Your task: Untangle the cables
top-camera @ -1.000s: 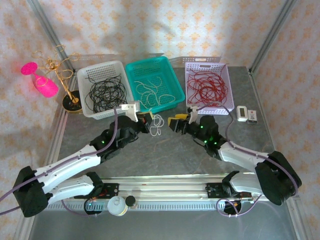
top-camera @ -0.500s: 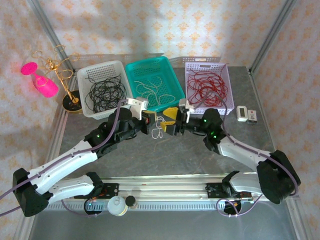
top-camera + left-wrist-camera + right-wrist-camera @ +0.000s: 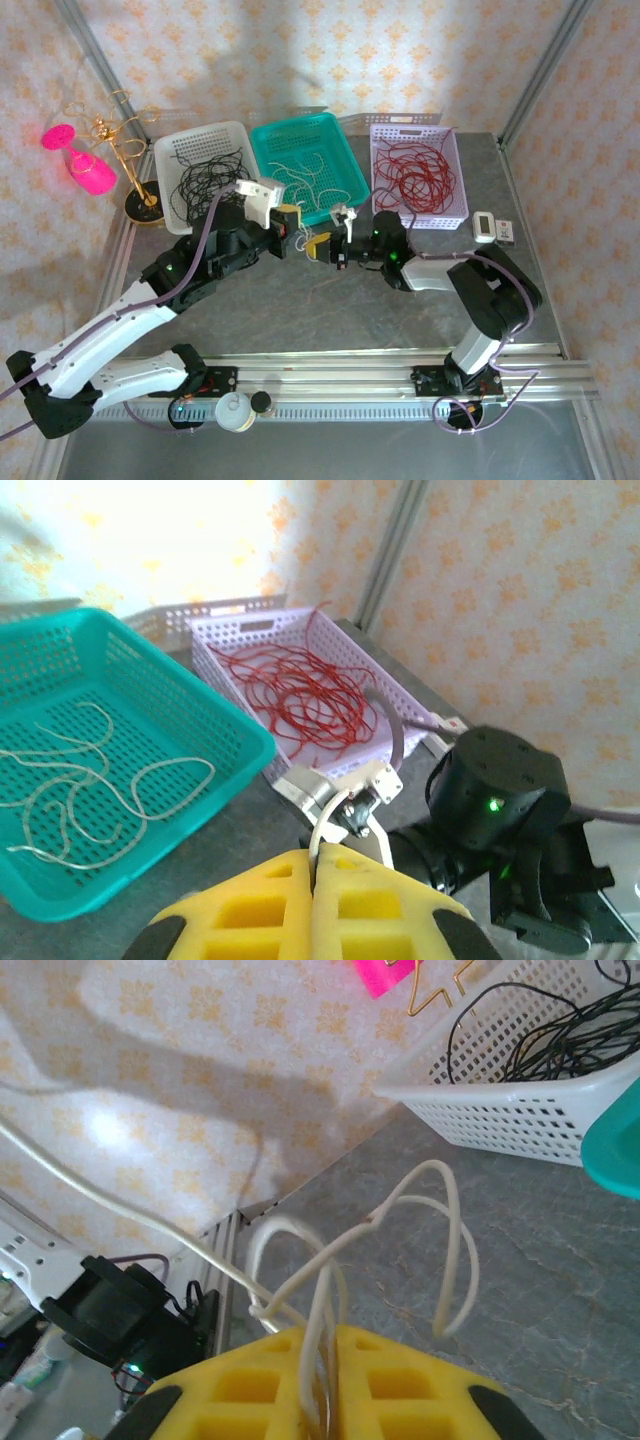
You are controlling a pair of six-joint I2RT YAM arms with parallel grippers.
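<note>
Left of the teal plastic mesh basket (image 3: 200, 695), a white perforated plastic basket (image 3: 200, 132) holds loose black thin cables (image 3: 205, 190). Inside the teal basket lie pale white thin strands (image 3: 298, 172). Just before the teal basket's near edge, the left gripper (image 3: 315, 858) has its yellow pads pressed together on a white looped cable (image 3: 445, 1250). Beside it, the right gripper (image 3: 325, 1338) pinches the same cable, whose loops stand above its pads. Right of the teal basket, a lilac perforated plastic basket (image 3: 412, 127) holds tangled red thin cables (image 3: 415, 180).
</note>
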